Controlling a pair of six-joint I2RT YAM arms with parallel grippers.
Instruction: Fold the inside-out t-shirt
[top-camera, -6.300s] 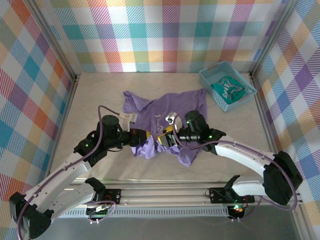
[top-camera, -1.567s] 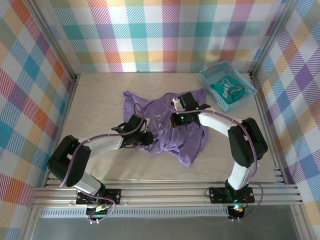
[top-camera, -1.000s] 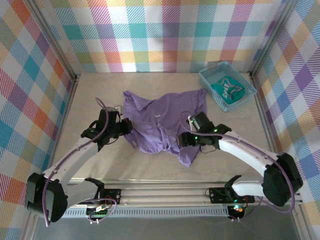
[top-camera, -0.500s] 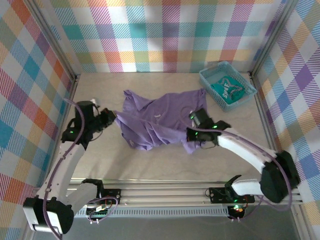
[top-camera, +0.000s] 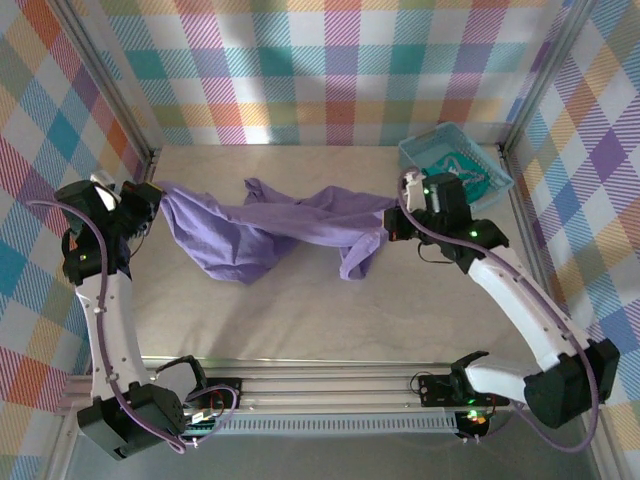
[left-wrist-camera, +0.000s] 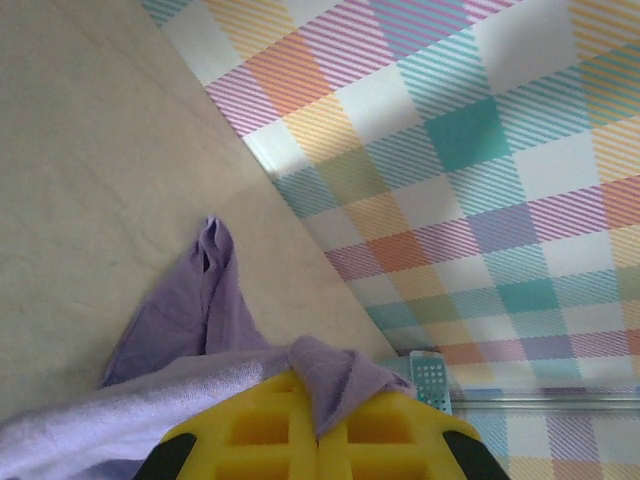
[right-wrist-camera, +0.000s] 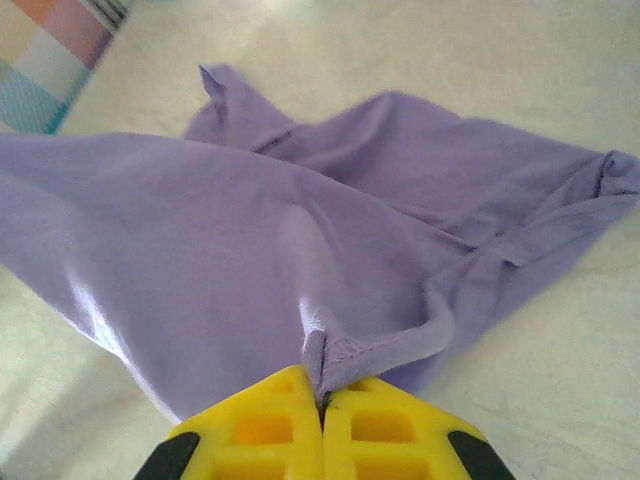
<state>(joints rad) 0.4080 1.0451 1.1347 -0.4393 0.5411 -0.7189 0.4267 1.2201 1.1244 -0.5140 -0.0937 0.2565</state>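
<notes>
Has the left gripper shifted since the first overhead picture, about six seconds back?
Yes. The left gripper, shut on the purple shirt, has swung from mid-table out toward the left wall, dragging the shirt's edge with it.

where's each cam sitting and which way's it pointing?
Top external: above, behind both arms, looking down; left gripper and right gripper hold the t-shirt between them.
Left wrist: on left arm, facing plaid wall; yellow fingers pinching t-shirt.
Right wrist: on right arm, facing down over table; yellow fingers pinching hem.
Shared: all see the t-shirt.
</notes>
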